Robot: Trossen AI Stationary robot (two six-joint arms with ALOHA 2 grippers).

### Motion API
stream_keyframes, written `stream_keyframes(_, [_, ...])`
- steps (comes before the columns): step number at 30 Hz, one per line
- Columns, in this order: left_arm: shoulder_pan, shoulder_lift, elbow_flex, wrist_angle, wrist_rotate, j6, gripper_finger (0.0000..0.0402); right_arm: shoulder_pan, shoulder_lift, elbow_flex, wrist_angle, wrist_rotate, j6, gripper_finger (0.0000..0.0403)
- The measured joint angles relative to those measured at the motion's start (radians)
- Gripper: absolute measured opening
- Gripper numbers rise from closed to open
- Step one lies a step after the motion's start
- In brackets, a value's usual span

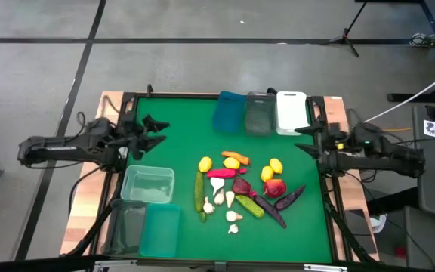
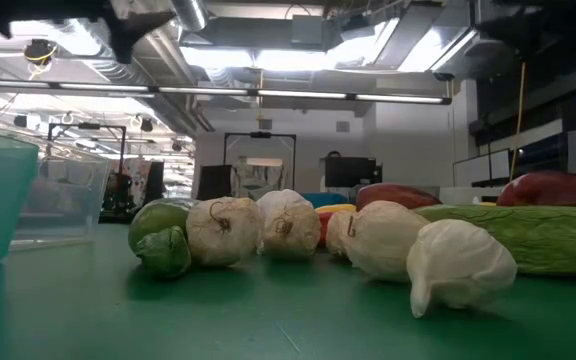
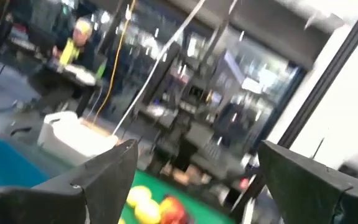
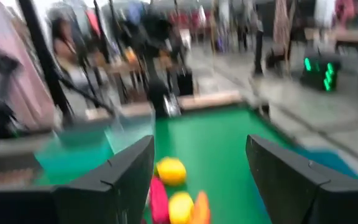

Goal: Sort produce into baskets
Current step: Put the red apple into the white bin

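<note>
The produce lies unsorted in one loose heap a little right of the middle of the green felt-covered tabletop [image 1: 180, 136]. In the heap are small yellow toy lemons [image 1: 205, 164], an orange toy carrot [image 1: 233, 156], a round red toy apple [image 1: 276, 187], long green toy cucumbers [image 1: 199, 193], white toy garlic bulbs [image 1: 233, 217] and dark purple toy eggplants [image 1: 290, 196]. Many of the pieces touch their neighbours. From table height, the garlic bulbs and a cucumber crowd the front of the pile.

The bins stand in two groups, none holding anything that can be made out. A blue rectangular plastic basket [image 1: 229, 112], a grey-clear basket [image 1: 259, 113] and a white basket [image 1: 291, 111] line the far edge. A pale clear basket [image 1: 147, 184], a dark clear basket [image 1: 124, 227] and a teal basket [image 1: 161, 230] cluster at the near left corner.

The left gripper [image 1: 154, 133] hangs above the left edge, fingers spread wide with nothing between them. The right gripper [image 1: 308, 138] hangs above the right edge, also parted and empty. Both are well apart from the heap.

By the look of it, sorting has not begun and the step in hand is the first reach. The next move calls for choosing a piece at the outside of the pile, such as a lemon or an eggplant. The nearer gripper then has to come down over it without disturbing the touching pieces.
</note>
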Motion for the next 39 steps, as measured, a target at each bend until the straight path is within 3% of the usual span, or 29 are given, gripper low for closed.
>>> stream_keyframes(8, [-0.01,0.278,0.11,-0.071,-0.002,0.044,0.0329,0.0,0.358,0.096,-0.191,-0.001,0.012,0.0253])
stream_keyframes(11, [-0.01,0.309,0.113,-0.075,0.002,0.044,0.0329,0.0,0.462,0.147,-0.306,-0.03,0.001,0.0253])
stream_keyframes(14, [-0.01,0.31,0.114,-0.119,0.005,0.033,0.0329,0.007,0.549,0.175,-0.383,-0.135,-0.017,0.0253])
stream_keyframes(20, [-0.01,0.307,0.114,-0.163,0.006,0.027,0.0329,0.106,0.627,0.178,-0.428,-0.28,0.007,0.0253])
stream_keyframes(27, [-0.01,0.308,0.114,-0.173,-0.006,0.049,0.0329,0.284,0.649,0.223,-0.435,-0.179,0.021,0.0253])
stream_keyframes(34, [-0.01,0.308,0.114,-0.175,-0.012,0.058,0.0329,0.424,0.69,0.229,-0.429,-0.009,0.032,0.0253])
stream_keyframes(39, [-0.01,0.308,0.114,-0.215,-0.014,0.058,0.0329,0.486,0.78,0.229,-0.424,0.008,0.064,0.0269])
